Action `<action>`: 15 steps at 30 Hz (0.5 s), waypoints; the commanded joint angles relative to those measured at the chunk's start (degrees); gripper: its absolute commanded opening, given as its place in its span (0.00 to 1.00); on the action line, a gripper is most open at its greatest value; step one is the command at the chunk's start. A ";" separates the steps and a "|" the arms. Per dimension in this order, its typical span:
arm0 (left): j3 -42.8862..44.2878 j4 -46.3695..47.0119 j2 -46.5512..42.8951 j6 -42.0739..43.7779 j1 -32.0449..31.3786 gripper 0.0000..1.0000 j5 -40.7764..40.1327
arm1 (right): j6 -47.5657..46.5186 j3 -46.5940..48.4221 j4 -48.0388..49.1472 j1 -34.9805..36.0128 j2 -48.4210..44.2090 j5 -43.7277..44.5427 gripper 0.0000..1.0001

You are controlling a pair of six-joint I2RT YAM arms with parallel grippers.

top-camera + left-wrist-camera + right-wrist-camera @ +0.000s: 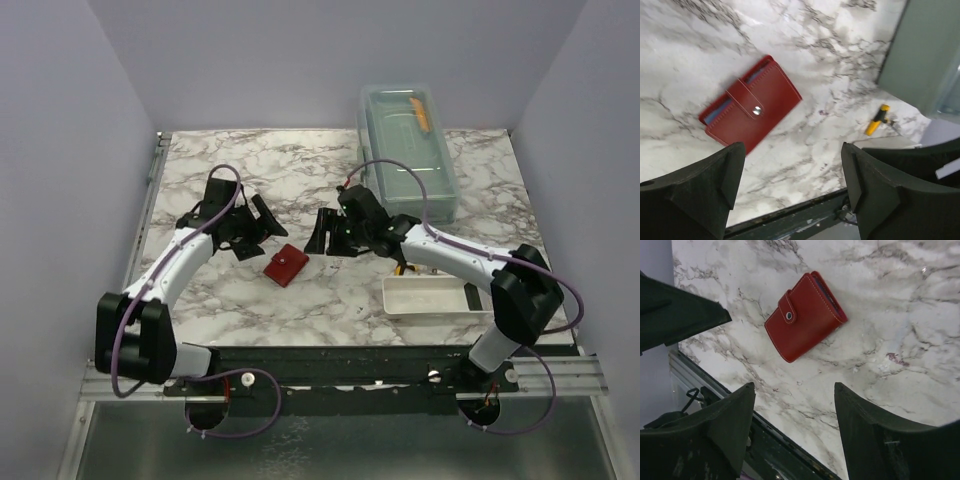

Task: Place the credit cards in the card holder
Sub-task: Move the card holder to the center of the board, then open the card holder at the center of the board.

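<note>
The red card holder [286, 265] lies flat on the marble table between the two grippers, its strap snapped shut. It shows in the left wrist view [751, 106], where blue card edges peek from its end, and in the right wrist view [805, 316]. My left gripper [255, 228] is open and empty, above the table to the holder's left. My right gripper [327, 236] is open and empty, to the holder's right. No loose credit cards are in view.
A clear plastic box [408, 148] with an orange item inside stands at the back right. A white tray [430, 297] lies front right under the right arm. A small yellow-and-black object [877, 119] lies on the table near the tray.
</note>
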 commanded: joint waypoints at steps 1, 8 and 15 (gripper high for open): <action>5.30 -4.75 9.90 10.02 2.06 0.83 0.35 | 9.46 -0.09 3.25 1.79 5.32 -0.90 0.62; 4.47 -4.15 19.18 13.90 2.17 0.77 0.43 | 13.49 -0.54 3.57 3.50 10.72 3.42 0.60; -1.13 -0.82 18.78 15.32 2.16 0.70 3.92 | 16.17 -3.47 8.69 3.76 12.49 3.05 0.66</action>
